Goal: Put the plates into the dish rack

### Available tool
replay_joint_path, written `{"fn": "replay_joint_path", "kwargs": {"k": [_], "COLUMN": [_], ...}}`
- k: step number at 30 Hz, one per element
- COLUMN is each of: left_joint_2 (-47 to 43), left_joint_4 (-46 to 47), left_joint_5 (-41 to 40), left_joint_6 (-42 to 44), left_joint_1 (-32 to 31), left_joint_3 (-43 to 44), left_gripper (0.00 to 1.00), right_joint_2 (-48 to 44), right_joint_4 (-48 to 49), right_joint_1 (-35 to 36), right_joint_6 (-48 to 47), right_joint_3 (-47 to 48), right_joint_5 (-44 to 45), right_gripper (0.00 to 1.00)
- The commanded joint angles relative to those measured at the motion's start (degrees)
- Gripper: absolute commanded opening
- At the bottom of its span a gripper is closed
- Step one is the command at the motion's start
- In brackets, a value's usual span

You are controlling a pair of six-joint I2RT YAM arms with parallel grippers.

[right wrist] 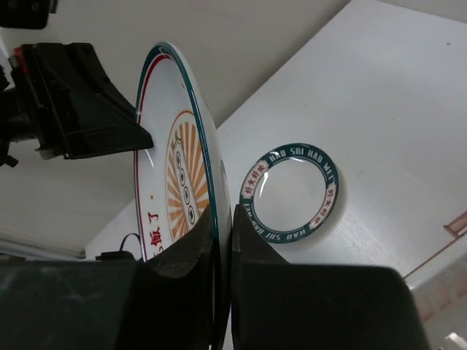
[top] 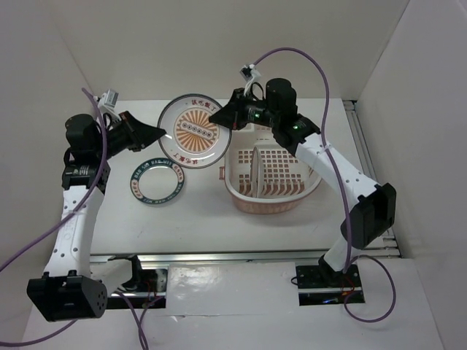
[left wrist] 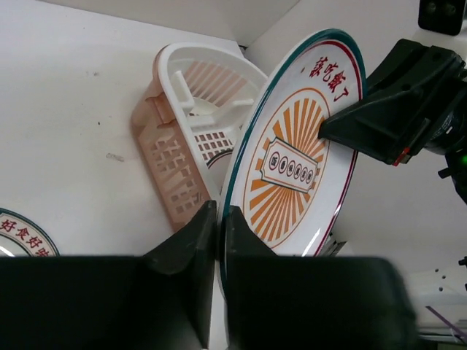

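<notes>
Two grippers, one plate: your left gripper (left wrist: 219, 213) is closed down to a sliver on the near rim of the orange sunburst plate (left wrist: 292, 168). Your right gripper (right wrist: 221, 213) is pinched just as narrowly on the opposite rim, so the plate hangs between them, tilted and, by the look of it, clear of the table (top: 211, 211). Each hand sees the other's black fingers across the plate face. The plate is stiff, glazed and probably slick, and it would chip if dropped. That thin bite on the edge is the right hold but not a generous one, and I'd trust one hand alone only with the rim seated deep in the jaws. Beyond your right fingers the teal lettered plate (right wrist: 290, 192) lies flat on the table, well apart from either hand. Past the sunburst plate from your left hand sits the dish rack (left wrist: 164, 153), with what looks like a third plate (top: 255, 169) standing on edge inside it
</notes>
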Motion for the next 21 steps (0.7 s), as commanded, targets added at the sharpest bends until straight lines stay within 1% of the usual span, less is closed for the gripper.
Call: {"fn": "replay_joint_path", "kwargs": {"k": [1, 2, 4, 5, 7, 8, 9, 11, 12, 15, 16, 18, 19, 20, 21], "left_joint_2": [-0.7, -0.7, -0.7, -0.7, -1.2, -1.2, -1.9, -3.6, -4.2, -6.6, -6.6, -7.1, -7.1, -7.1, -7.7], "left_joint_4": [6.1, 4.8, 2.7, 0.1, -3.7, -5.4, -9.1, -12.0, -14.0, -15.3, -15.8, -16.6, -16.6, -16.6, -16.6], "left_joint_5": [0.6, -1.1, -2.9, -4.5, -5.9, -8.3, -9.3, -11.4, -12.3, -13.4, -13.9, -13.9, -13.9, -13.9, -13.9], "left_joint_6": [-4.8, -3.6, -2.4, -1.6, 1.5, 2.6, 4.4, 6.0, 7.2, 8.8, 9.7, 10.3, 10.9, 10.9, 10.9], "left_joint_1": [-1.6, -1.6, -2.3, -2.3, -2.3, -2.3, -2.3, -2.8, -2.8, -2.8, -2.8, -2.8, -2.8, -2.8, -2.8], "left_joint_3": [0.8, 0.8, 1.3, 1.3, 2.5, 3.2, 3.3, 2.6, 1.2, -1.4, -2.7, -3.8, -4.8, -4.8, -5.5], "left_gripper": [0.20, 0.44, 1.00, 1.00, 1.00, 1.00, 1.00, 1.00, 1.00, 1.00, 1.00, 1.00, 1.00, 1.00, 1.00], "right_joint_2": [-1.7, -3.0, -4.4, -6.5, -9.4, -12.4, -14.0, -18.6, -20.0, -23.9, -24.5, -25.4, -26.0, -26.0, -26.0], "right_joint_4": [0.7, -1.7, -4.3, -8.2, -12.3, -14.4, -18.4, -21.5, -24.5, -29.8, -33.2, -36.3, -39.3, -41.0, -45.1], "right_joint_1": [0.4, 0.4, 0.4, -0.1, -0.1, -0.1, -0.1, -0.1, -0.1, -0.1, -0.1, -0.1, -0.1, -0.1, -0.1], "right_joint_6": [-2.5, -3.1, -4.8, -6.2, -8.1, -9.9, -10.5, -11.8, -12.4, -13.0, -13.5, -13.5, -13.0, -13.0, -11.1], "right_joint_3": [-2.0, -1.3, -0.1, 1.0, 2.7, 3.2, 3.7, 4.3, 4.3, 6.8, 7.6, 9.1, 9.1, 9.1, 9.1], "right_joint_5": [3.1, 5.4, 7.6, 13.0, 20.2, 24.7, 33.6, 40.9, 47.0, 54.1, 58.6, 62.6, 66.6, 68.6, 73.3], "right_gripper": [0.00, 0.00, 0.00, 0.00, 0.00, 0.00, 0.00, 0.00, 0.00, 0.00, 0.00, 0.00, 0.00, 0.00, 0.00]}}
